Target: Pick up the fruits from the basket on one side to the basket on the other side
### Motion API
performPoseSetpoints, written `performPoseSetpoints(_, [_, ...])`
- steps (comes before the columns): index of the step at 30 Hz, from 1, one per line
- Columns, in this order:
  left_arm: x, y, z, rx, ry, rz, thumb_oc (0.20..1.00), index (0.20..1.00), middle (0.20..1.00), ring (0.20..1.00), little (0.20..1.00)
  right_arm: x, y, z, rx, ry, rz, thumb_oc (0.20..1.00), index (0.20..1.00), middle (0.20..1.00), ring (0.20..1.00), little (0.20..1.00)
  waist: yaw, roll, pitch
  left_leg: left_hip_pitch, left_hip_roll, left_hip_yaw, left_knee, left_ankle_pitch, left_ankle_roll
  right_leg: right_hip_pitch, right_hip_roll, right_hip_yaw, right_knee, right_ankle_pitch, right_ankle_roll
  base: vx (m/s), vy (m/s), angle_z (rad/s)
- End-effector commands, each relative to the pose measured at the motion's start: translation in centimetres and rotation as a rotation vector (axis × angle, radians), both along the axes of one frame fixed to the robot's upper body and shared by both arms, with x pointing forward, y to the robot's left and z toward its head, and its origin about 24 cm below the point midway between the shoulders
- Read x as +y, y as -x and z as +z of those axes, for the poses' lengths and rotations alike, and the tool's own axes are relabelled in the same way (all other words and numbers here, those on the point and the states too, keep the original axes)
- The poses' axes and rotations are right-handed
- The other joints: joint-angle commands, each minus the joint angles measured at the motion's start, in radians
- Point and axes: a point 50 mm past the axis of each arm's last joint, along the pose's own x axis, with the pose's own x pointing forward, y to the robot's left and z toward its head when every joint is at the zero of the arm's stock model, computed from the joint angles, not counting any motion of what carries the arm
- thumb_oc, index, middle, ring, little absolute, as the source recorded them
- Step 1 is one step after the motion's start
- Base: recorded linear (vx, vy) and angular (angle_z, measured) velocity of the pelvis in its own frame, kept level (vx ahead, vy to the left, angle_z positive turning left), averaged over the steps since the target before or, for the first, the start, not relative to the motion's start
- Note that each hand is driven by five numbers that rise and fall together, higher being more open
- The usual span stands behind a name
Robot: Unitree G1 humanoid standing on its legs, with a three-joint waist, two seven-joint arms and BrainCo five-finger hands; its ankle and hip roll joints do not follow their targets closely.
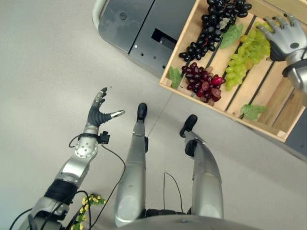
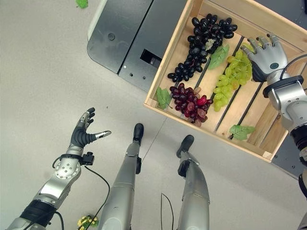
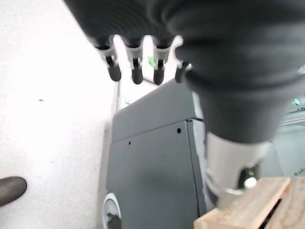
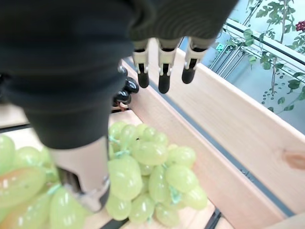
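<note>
The right hand (image 2: 266, 59), fingers spread, hovers over the green grapes (image 2: 231, 80) in the wooden crate (image 2: 209, 132); it should drop onto the bunch's thick middle. The left hand (image 2: 84, 130) hangs open, well away.

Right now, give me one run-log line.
right hand open above green grapes | left hand open, idle over floor | black grapes, red grapes in crate

— We found the head views evenly bright, with soft shadows on the pale grey speckled floor (image 1: 48, 57) and none hard.

— We saw the right hand's dark ribbed cover blurred up close, and the bunch of pale green grapes (image 4: 143, 176) soft, with mild glare on them.
</note>
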Motion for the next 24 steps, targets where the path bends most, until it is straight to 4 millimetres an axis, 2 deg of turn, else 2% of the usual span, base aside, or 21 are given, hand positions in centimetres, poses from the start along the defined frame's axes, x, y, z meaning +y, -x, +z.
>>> performPoseSetpoints(1, [-0.7,0.9,0.6,-0.063,0.016,-0.035,1.000,1.000,1.000,1.000,1.000,0.3,0.0,1.5,-0.027,0.032,-0.010,1.000,1.000,1.000,1.000,1.000,-0.015,0.027,-0.016,-0.029,-0.026,0.016,0.025,-0.008,0.036,0.006,0.019,0.020,0.057,-0.080,0.082,0.00,0.000,0.00])
performPoseSetpoints(14, [-0.7,1.0,0.4,-0.052,0.030,-0.028,1.000,1.000,1.000,1.000,1.000,1.1,-0.6,0.8,0.019,-0.004,0.000,1.000,1.000,1.000,1.000,1.000,-0.013,0.030,-0.016,-0.042,-0.029,0.015,0.033,-0.011,0.038,-0.005,0.020,0.020,0.069,-0.088,0.081,0.00,0.000,0.00])
performPoseSetpoints(24, [-0.7,1.1,0.5,-0.047,0.031,-0.029,1.000,1.000,1.000,1.000,1.000,1.9,-1.2,-0.9,0.126,-0.019,0.001,1.000,1.000,1.000,1.000,1.000,-0.009,0.027,-0.016,-0.053,-0.032,0.011,0.038,-0.015,0.040,-0.015,0.018,0.020,0.076,-0.090,0.081,0.00,0.000,0.00])
